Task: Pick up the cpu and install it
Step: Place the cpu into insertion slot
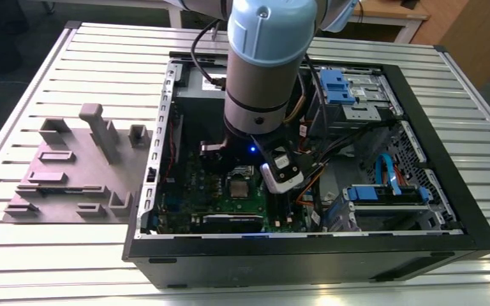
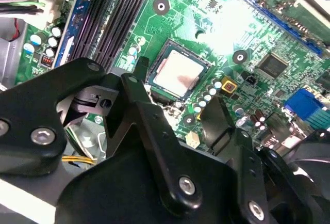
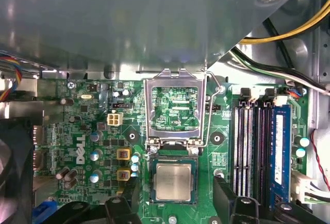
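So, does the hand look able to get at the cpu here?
Probably yes: the cpu lies in the socket with the metal frame standing up off it. The open hand sits close above, a finger on each side, nothing between.

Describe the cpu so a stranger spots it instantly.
Inside the open black computer case lies a green motherboard. Near its middle, beside the hinged-open metal frame, sits the cpu. It is the lone flat silvery square beside dark memory slots.

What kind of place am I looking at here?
Likely a robotics lab bench: an open computer case lies on a slotted metal table beside a grey parts fixture, the cpu on its motherboard.
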`<action>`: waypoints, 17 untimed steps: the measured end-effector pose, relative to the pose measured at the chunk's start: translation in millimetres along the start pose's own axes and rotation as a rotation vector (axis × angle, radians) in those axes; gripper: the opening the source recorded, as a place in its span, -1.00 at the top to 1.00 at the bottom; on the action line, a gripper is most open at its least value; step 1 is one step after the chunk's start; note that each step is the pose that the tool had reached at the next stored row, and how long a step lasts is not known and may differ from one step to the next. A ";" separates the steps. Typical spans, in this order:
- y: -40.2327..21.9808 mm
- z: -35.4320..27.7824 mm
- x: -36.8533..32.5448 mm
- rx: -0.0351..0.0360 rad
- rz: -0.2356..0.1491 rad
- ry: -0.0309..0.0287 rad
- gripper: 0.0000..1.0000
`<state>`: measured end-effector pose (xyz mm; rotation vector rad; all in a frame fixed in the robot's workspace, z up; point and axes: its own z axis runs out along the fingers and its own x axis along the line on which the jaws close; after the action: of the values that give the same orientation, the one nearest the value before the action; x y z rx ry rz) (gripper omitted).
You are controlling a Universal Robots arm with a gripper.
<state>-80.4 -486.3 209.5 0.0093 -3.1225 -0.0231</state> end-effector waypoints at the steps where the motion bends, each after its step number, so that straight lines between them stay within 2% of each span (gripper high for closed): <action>1: 0.0 0.0 0.0 0.0001 0.000 0.0000 -0.35; 5: 0.0 -0.2 0.0 0.0002 0.000 0.0001 -0.32; 7: 0.0 -0.2 0.0 0.0002 0.000 0.0001 -0.07; 8: 0.0 -0.1 0.0 0.0002 0.000 0.0001 -0.07; 10: 0.0 -0.2 0.0 0.0002 0.000 0.0001 0.16; 11: 0.0 -0.2 0.0 0.0002 0.000 0.0001 0.16; 13: 0.0 -0.2 0.0 0.0002 0.000 0.0001 0.40; 14: 0.0 -0.2 0.0 0.0002 0.000 0.0001 0.40; 16: 0.0 -0.2 0.0 0.0002 0.000 0.0001 0.63; 17: 0.0 -0.2 0.0 0.0002 0.000 0.0001 0.63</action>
<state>-80.4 -486.3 209.7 0.0093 -3.1224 -0.0228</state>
